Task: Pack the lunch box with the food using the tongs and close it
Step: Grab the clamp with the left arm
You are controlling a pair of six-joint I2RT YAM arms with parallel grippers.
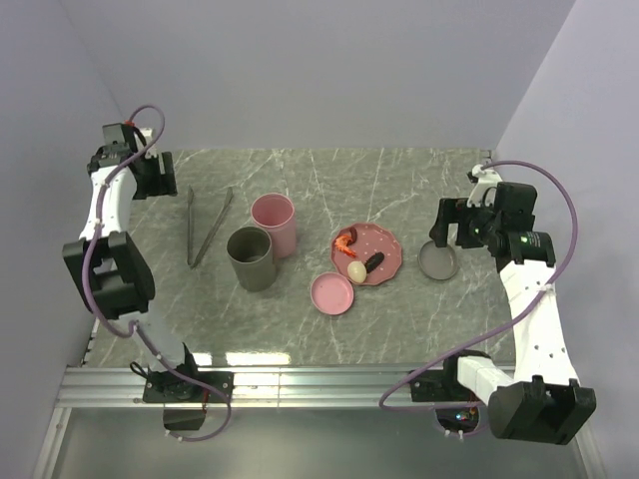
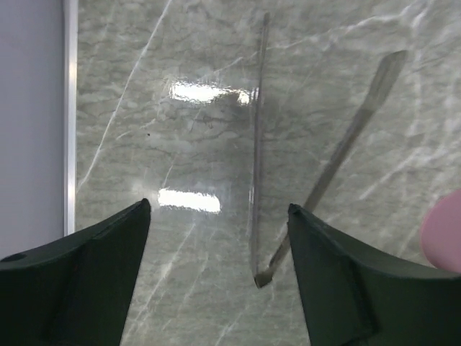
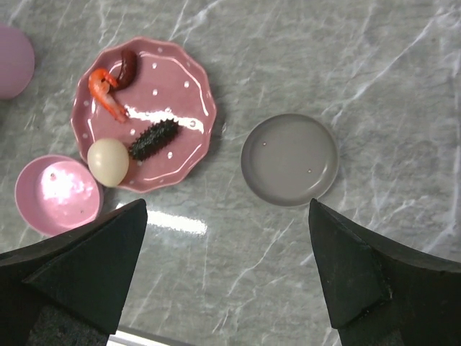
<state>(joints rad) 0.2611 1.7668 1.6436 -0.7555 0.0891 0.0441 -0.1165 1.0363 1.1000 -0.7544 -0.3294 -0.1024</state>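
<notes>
Nearest the arm bases, the pink lid [image 1: 332,293] is lying off on the table [image 1: 399,190], so no closing is being done yet. Just beyond it, the grey container [image 1: 250,258] is standing upright and uncovered; whether anything is inside cannot be told. To the right, the grey lid [image 3: 289,160] is lying flat, apart from both containers. The right gripper [image 3: 227,205] is being held above it with its fingers spread wide, and nothing is being gripped.

Between the two lids, the food is being left on the pink plate [image 3: 194,101]: the shrimp [image 3: 108,94], the egg-shaped lump [image 3: 108,160], the dark stick [image 3: 153,139] and a small dark red piece [image 3: 130,65] are all lying there unpacked. The pink container [image 1: 273,225] is standing just behind the grey one, close beside it.

Farther left, the tongs [image 2: 344,144] are lying flat on the table, untouched. The left gripper [image 2: 217,209] is being held over their joined end, its fingers well apart and empty.

By this judgement the task is only being started: the tongs are to be picked up, each piece carried across, and the lids fitted.
</notes>
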